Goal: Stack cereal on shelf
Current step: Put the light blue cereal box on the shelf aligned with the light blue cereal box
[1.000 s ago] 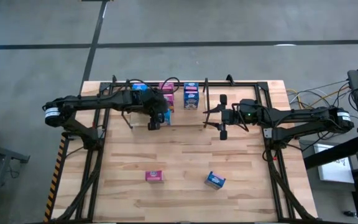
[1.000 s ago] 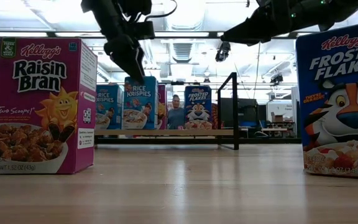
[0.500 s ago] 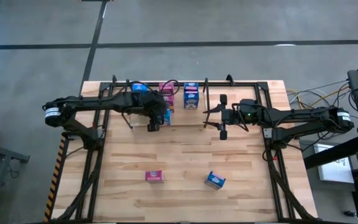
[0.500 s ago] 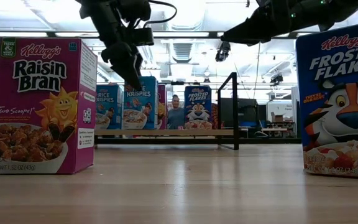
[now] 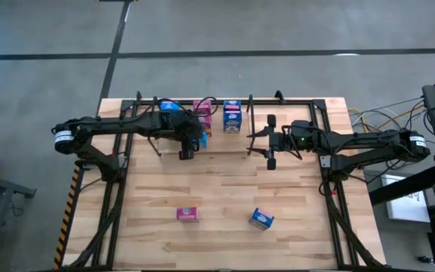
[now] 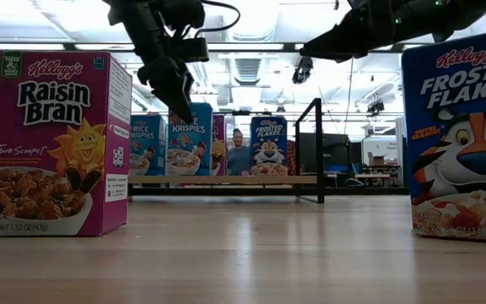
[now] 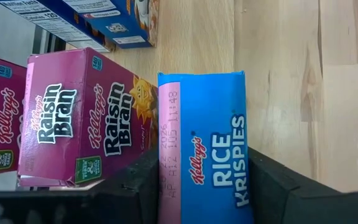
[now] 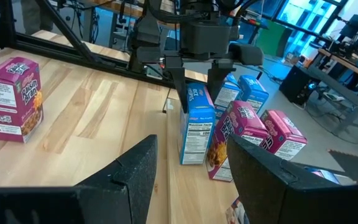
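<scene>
Blue Rice Krispies box (image 7: 207, 149) stands upright between the fingers (image 7: 135, 186) of your left gripper (image 5: 185, 153), which close in on its two sides at the far left of the table, on the front edge of the shelf (image 5: 278, 100). Pink Raisin Bran boxes (image 7: 79, 124) stand just beside it. Your right gripper (image 5: 270, 148) hangs part open and empty, right of the boxes. A pink box (image 5: 187, 214) and a blue box (image 5: 261, 219) lie near you, well apart from both grippers.
</scene>
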{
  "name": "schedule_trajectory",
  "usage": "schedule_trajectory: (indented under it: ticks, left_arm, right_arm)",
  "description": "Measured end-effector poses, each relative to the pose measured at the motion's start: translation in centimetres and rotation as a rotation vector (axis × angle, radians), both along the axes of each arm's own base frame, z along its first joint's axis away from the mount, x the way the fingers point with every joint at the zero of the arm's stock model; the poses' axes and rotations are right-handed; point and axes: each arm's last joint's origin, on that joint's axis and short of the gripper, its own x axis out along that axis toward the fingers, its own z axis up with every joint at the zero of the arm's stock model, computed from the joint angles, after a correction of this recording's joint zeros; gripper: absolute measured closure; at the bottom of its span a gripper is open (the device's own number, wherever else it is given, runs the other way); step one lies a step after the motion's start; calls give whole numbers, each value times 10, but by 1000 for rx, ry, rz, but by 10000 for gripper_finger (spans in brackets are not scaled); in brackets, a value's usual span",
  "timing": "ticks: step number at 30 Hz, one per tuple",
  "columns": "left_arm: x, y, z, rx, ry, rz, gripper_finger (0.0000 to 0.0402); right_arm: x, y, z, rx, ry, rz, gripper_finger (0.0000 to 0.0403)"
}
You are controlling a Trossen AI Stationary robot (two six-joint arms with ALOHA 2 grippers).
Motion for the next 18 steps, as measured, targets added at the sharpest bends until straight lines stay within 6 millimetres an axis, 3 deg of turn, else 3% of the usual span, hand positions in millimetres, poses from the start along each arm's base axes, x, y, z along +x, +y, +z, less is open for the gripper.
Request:
schedule_trajectory:
  ticks: [18]
  left_arm:
    - [-29,-8,17,1,81,-23,246]
  right_arm:
    - [0,0,-1,17,7,-3,220]
